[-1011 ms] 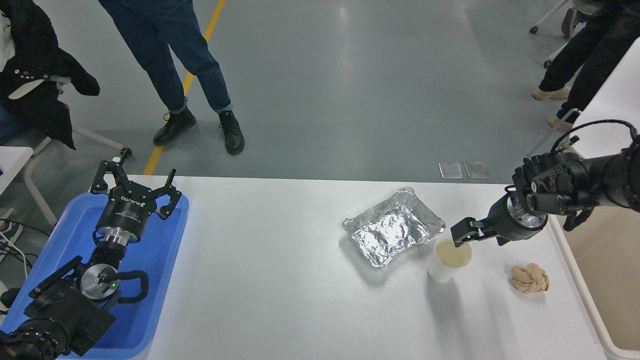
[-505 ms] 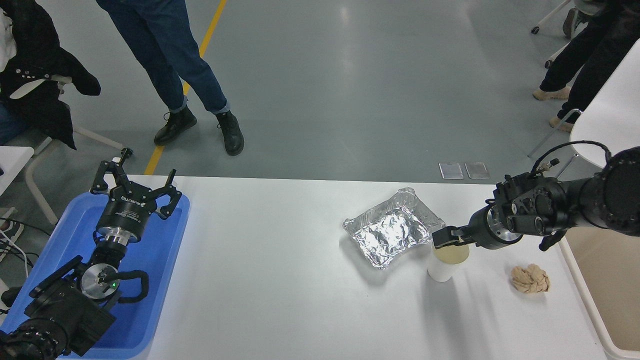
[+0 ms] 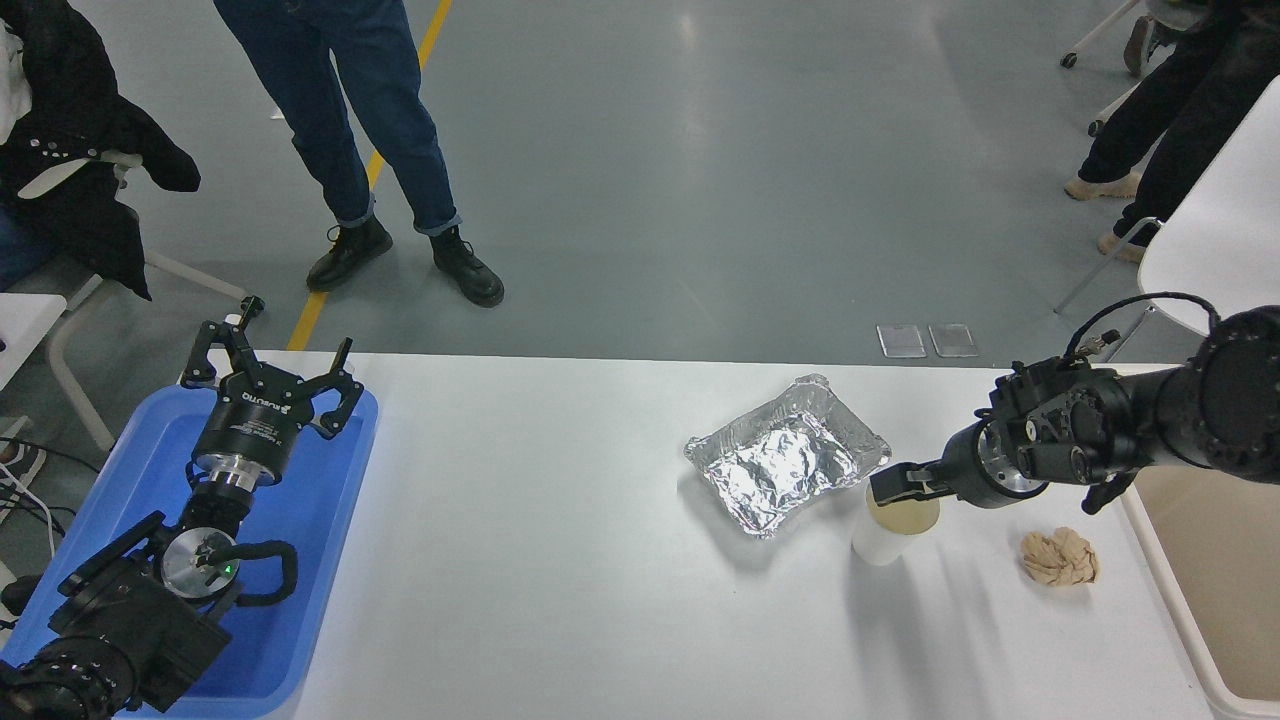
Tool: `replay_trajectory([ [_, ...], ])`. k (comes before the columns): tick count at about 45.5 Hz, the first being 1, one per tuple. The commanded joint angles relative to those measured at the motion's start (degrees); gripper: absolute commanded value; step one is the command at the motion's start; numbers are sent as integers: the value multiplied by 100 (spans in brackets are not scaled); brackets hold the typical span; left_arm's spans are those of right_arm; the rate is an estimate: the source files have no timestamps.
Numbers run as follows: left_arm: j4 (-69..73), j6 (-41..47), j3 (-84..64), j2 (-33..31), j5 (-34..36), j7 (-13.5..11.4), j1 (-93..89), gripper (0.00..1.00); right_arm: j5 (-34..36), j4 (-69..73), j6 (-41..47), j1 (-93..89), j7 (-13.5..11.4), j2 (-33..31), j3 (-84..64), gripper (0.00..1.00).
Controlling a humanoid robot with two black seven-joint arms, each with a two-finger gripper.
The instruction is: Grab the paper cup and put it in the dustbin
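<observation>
The small white tapered paper cup (image 3: 885,528) with its cream inside stands upright on the white table (image 3: 560,560), right of centre in the frame, just below the lower right corner of the crumpled silver foil tray (image 3: 787,454). My right fingers (image 3: 893,486) sit at the far edge of its rolled rim; whether they are parted or pinched on it I cannot tell from here. I judge the cup to be very light and thin-walled: a hard squeeze would dent it, and a nudge would tip it. The rolled rim looks like the stiffest place to hold. The large beige plastic dustbin (image 3: 1172,590) waits at the frame's right edge, past the tan crumpled paper ball (image 3: 1059,556). My left fingers (image 3: 272,372) hang spread over the blue plastic tray (image 3: 300,560) at lower left.
</observation>
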Motion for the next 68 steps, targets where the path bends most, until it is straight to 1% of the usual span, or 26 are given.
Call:
replay_trajectory([
  [1, 0, 0, 0, 0, 0, -8, 0, 100, 0, 52, 84, -28, -97, -60, -91, 13],
  [3, 0, 0, 0, 0, 0, 1, 0, 100, 0, 60, 93, -28, -97, -86, -99, 1],
  [4, 0, 0, 0, 0, 0, -8, 0, 100, 0, 69, 102, -20, -97, -104, -100, 0],
  [10, 0, 0, 0, 0, 0, 1, 0, 100, 26, 69, 286, 103, -97, -280, -91, 0],
  [20, 0, 0, 0, 0, 0, -8, 0, 100, 53, 69, 690, 174, -80, -324, -47, 0],
  [36, 0, 0, 0, 0, 0, 1, 0, 100, 35, 341, 1701, 762, -44, -438, 24, 0],
  [42, 0, 0, 0, 0, 0, 1, 0, 100, 35, 701, 2219, 1245, -44, -517, 6, 0],
  [51, 0, 0, 0, 0, 0, 1, 0, 100, -26, 1097, 3371, 2194, -44, -789, -3, 0],
  [68, 0, 0, 0, 0, 0, 1, 0, 100, -79, 1159, 3371, 4321, -62, -1299, -214, 0],
])
